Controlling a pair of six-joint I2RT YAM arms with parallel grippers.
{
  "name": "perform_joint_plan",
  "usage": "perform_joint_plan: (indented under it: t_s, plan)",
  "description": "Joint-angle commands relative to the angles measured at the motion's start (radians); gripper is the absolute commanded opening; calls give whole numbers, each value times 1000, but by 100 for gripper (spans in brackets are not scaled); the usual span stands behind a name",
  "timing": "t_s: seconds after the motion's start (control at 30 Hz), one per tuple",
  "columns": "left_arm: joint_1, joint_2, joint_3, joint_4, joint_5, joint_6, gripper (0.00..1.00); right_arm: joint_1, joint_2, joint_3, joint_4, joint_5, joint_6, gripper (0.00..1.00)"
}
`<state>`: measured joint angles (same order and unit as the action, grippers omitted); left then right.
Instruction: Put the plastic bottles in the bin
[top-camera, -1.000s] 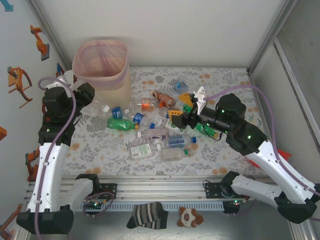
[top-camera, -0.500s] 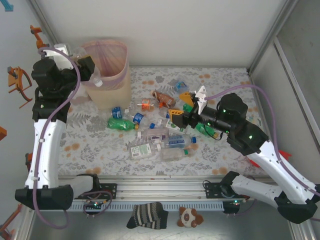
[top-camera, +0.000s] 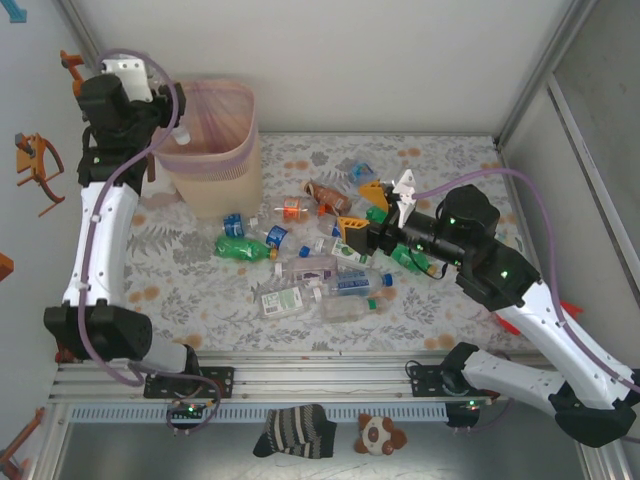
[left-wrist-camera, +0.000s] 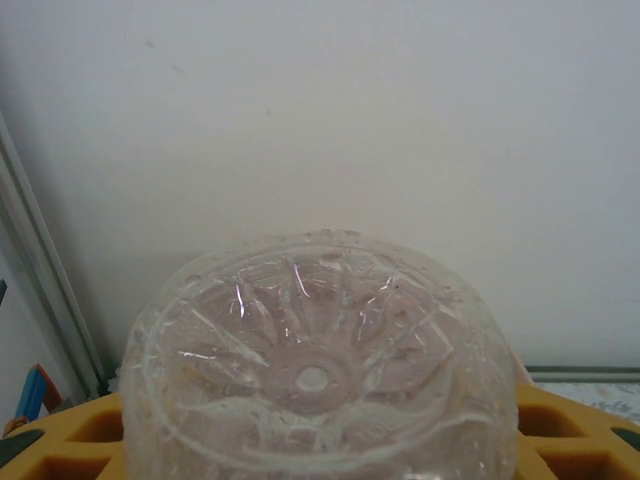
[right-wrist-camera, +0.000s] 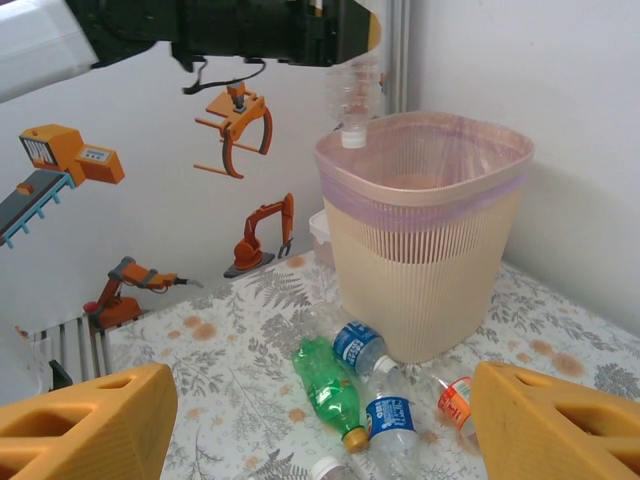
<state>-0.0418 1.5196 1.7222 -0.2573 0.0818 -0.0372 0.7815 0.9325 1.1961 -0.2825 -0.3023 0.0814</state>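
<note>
At bin (right-wrist-camera: 430, 250) rim, left gripper (right-wrist-camera: 350, 38) dangles bottle (right-wrist-camera: 355, 98)

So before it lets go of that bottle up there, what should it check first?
1. Grip on the clear bottle: ok, the left gripper clamps its base end, white cap down.
2. Bottle over the bin opening: cannot tell; the cap hangs close to the rim.
3. Bin upright, pink liner open: ok.
4. Path clear of the right gripper: ok, it is open above the bottle pile, away from the bin.
5. Job finished on the table: not ok, many bottles lie there.
</note>
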Motion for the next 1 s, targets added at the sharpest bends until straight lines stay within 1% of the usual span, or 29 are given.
perform_joint_plan:
  t_s: [0.0, 0.1, 0.3, 0.5, 0.6, 0.77, 0.87, 0.97]
  plan:
    - [6, 66, 67, 31, -15, 44, 17, 8, -21, 30, 2, -8, -3, 76]
    - [6, 125, 93, 30, -39, 64, 13, 8, -28, 26, 2, 2, -5, 76]
    - [5, 209, 84, 52, -81, 93, 12, 9, -31, 26, -1, 9, -6, 76]
    - [-1, 280, 79, -9, -89, 105, 11, 9, -28, 25, -6, 12, -12, 76]
    - [-10, 303, 57, -31, -110, 116, 8, 8, -27, 28, -11, 12, -20, 76]
    - [-37, 330, -6, -26, -152, 145, 8, 8, -18, 43, -26, 14, -38, 76]
    - [-41, 368, -23, -34, -150, 115, 8, 8, -11, 44, -21, 8, -40, 76]
    - [-43, 428, 17, -104, -151, 94, 7, 8, 0, 48, -18, -2, -36, 76]
